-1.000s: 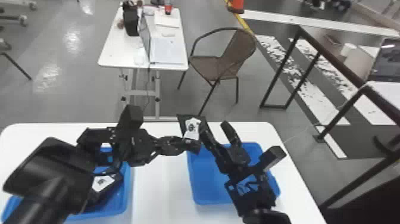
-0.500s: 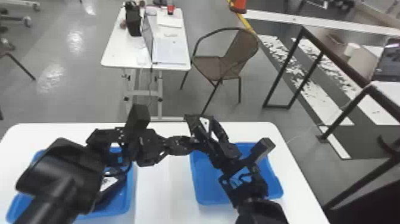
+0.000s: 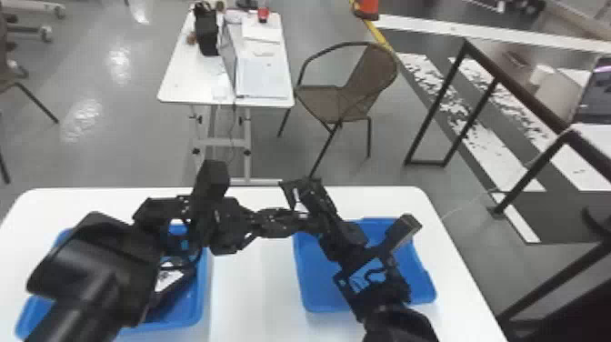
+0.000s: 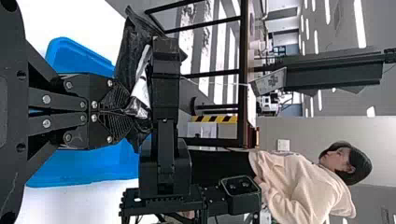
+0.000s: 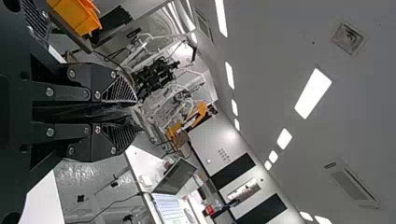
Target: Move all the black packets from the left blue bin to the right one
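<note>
No readable text or labels.

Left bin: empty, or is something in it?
Not empty: a black packet with a white patch lies in the left bin. The left arm covers much of it, so I cannot tell how many.

Near table (image 3: 245, 291): in front, under both bins
Left bin (image 3: 197, 291): on the near table, left side
Packet (image 3: 166, 278): inside the left bin
Right bin (image 3: 318, 277): on the near table, right side, apart from the left bin
Far table (image 3: 182, 86): behind the near table
Laptop (image 3: 261, 82): on the far table
Chair (image 3: 370, 82): just right of the far table
</note>
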